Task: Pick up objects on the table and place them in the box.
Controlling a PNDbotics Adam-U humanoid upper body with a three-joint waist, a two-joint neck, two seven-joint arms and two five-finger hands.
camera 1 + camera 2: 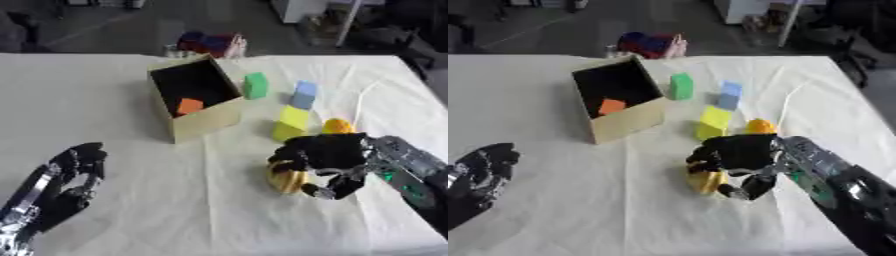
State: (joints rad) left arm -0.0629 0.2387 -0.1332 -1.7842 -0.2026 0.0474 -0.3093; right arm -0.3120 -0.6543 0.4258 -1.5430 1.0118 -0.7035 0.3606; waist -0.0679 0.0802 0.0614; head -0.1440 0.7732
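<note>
The right robot hand (pixel 328 159) is reaching in from the right side and curling its fingers down over a yellow-orange object (pixel 287 179) lying on the bench (pixel 131 190), so it appears to be closing on that object; whether the object is already lifted clear of the cloth cannot be told. The object is sitting just under and slightly to the left of the palm, and its shape is partly hidden by the fingers, so its long axis is unclear.

The open cardboard box (pixel 197 97) is standing well apart, up and to the left of this robot hand, upright with its dark opening facing up, with an orange block (pixel 190 105) already inside. The carry to come is therefore looking like a diagonal move away from the robot and leftward.

Between the two, near the right robot hand, a yellow block (pixel 291 122) and an orange piece (pixel 338 125) are waiting, with a blue block (pixel 304 94) and a green block (pixel 255 85) farther back beside the box.

The left robot hand (pixel 74 175) is resting idle at the lower left, fingers relaxed and holding nothing.

A pale wrinkled cloth is covering the bench; beyond its far edge a dark floor and furniture are showing.
</note>
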